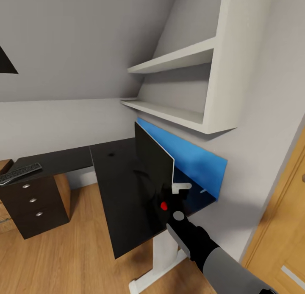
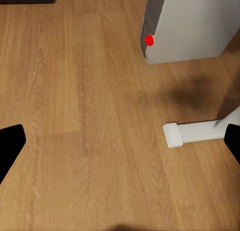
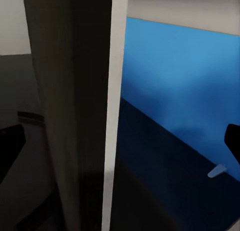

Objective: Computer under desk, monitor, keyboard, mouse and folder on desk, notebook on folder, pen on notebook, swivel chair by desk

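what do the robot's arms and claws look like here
In the head view the right arm has a pale grey sleeve-like forearm, then a glossy black wrist section bearing a round grey disc. The right claw is black, ending in a pale whitish part. In the left wrist view the left claw's fingertips show as plain black wedges, without markings or cables.

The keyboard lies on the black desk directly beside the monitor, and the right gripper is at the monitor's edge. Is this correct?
Not quite. In the head view the keyboard lies at the far end of the desk above the drawers, well apart from the monitor, not directly beside it. The right gripper is indeed at the monitor's edge.
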Robot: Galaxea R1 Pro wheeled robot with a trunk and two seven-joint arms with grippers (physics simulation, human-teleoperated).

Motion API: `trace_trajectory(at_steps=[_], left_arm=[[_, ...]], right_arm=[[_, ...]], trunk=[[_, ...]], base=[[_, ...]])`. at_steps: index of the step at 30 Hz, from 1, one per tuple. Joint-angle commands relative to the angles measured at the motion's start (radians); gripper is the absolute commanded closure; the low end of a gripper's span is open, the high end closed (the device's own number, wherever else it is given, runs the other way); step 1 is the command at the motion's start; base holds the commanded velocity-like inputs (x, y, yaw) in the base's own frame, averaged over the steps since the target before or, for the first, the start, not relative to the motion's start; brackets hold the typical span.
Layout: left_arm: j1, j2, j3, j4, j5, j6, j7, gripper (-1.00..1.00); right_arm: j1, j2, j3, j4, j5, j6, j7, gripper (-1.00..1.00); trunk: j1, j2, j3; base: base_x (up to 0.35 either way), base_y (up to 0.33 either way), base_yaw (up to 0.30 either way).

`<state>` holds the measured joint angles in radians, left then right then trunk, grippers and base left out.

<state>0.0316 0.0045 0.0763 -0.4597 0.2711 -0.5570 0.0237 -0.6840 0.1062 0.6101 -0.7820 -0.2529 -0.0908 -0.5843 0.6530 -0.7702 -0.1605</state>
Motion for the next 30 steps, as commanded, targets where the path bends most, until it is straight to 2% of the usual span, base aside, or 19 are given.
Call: trace_trajectory(at_steps=[1, 9, 30], left_arm=[[0.001, 0.0, -0.001, -0.002, 0.002, -0.001, 0.002, -1.0], [0.001, 0.0, -0.001, -0.002, 0.002, -0.004, 0.002, -1.0], [0.001, 0.0, 0.0, -0.002, 0.003, -0.004, 0.002, -1.0]], right_arm=[[-0.002, 0.0, 0.005, 0.001, -0.01, -0.009, -0.005, -1.0], [-0.002, 0.0, 0.005, 0.001, -0.01, -0.009, -0.005, -1.0], [-0.002, 0.0, 0.006, 0.003, -0.009, -0.009, -0.003, -1.0]], trunk=[[0.0, -0.001, -0.001], [0.0, -0.001, -0.001], [0.0, -0.001, 0.001]], base=[[0.043, -0.043, -0.001], [0.096, -0.088, 0.0], [0.005, -0.004, -0.026]])
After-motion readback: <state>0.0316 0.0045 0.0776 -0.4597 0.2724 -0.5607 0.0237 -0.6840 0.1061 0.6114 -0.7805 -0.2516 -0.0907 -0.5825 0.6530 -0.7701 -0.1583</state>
